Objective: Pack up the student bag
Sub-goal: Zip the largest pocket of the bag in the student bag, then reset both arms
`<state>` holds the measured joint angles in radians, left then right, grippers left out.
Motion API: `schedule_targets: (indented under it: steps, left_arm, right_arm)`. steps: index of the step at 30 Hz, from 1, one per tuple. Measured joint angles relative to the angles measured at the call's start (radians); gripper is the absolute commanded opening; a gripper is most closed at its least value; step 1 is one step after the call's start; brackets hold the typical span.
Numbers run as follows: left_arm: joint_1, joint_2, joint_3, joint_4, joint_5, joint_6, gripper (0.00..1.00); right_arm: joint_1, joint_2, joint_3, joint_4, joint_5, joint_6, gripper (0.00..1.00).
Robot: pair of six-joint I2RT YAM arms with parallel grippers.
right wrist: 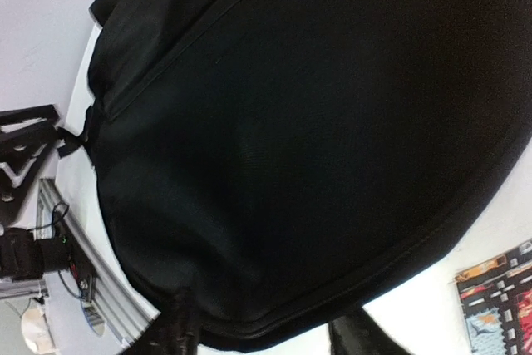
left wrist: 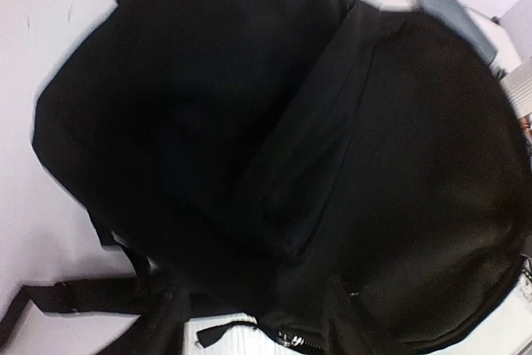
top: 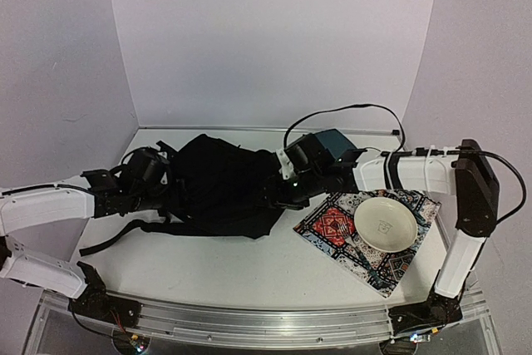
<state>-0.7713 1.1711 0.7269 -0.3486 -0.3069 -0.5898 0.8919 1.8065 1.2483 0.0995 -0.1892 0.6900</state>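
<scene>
Now the left hand (top: pixel 152 174) sits against the student bag (top: pixel 220 184), grip unreadable; the bag slumps on the counter (top: pixel 208 263) between both hands. The right hand (right wrist: pixel 266 332) stands released at its hem. Unheld, soft fabric may sag shut, blocking packing.

Backpack (top: pixel 218 184): large, soft, black fabric, lying slumped on its side, stretched between both claws. Left claw (top: pixel 162 179) at its left end, right claw (top: pixel 283 189) at its right end. Beneath left claw: wide dark panel crossed by long diagonal fold, fabric bulging either side. Black straps (top: pixel 125 234) trail from near-left corner, below left claw. Beneath right claw: smooth rounded panel with piped edge, rim lying between spread fingertips (right wrist: pixel 179 330).
</scene>
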Motion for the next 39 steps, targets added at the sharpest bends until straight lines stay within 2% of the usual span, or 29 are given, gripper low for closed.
schedule_targets:
  steps: [6,9,14,17,24,30,33,39]
  left_arm:
    - [0.128,-0.092,0.095,0.001,0.037,0.062,0.89]
    - [0.225,-0.117,0.121,-0.001,0.057,0.094,0.99]
    - [0.428,-0.136,0.124,-0.021,0.126,0.124,1.0]
    - [0.506,-0.162,0.124,-0.038,0.15,0.145,0.99]
    - [0.519,-0.364,0.144,-0.071,0.125,0.229,0.99]
    - [0.519,-0.585,0.123,-0.024,0.054,0.282,0.99]
    - [0.519,-0.648,0.095,0.008,0.025,0.295,0.99]
    - [0.519,-0.674,0.017,0.018,0.004,0.306,0.99]
  right_arm:
    - [-0.076,-0.035,0.024,-0.028,0.109,-0.081,0.82]
    - [-0.149,-0.103,0.016,-0.028,0.188,-0.122,0.97]
    - [-0.266,-0.3,-0.056,-0.025,0.361,-0.196,0.98]
    - [-0.282,-0.424,-0.112,-0.025,0.469,-0.245,0.98]
    - [-0.276,-0.763,-0.279,-0.042,0.649,-0.324,0.98]
    - [-0.276,-1.038,-0.383,-0.046,0.723,-0.339,0.98]
    - [-0.276,-1.087,-0.418,-0.044,0.731,-0.34,0.98]
    - [-0.276,-1.087,-0.485,-0.047,0.733,-0.337,0.98]
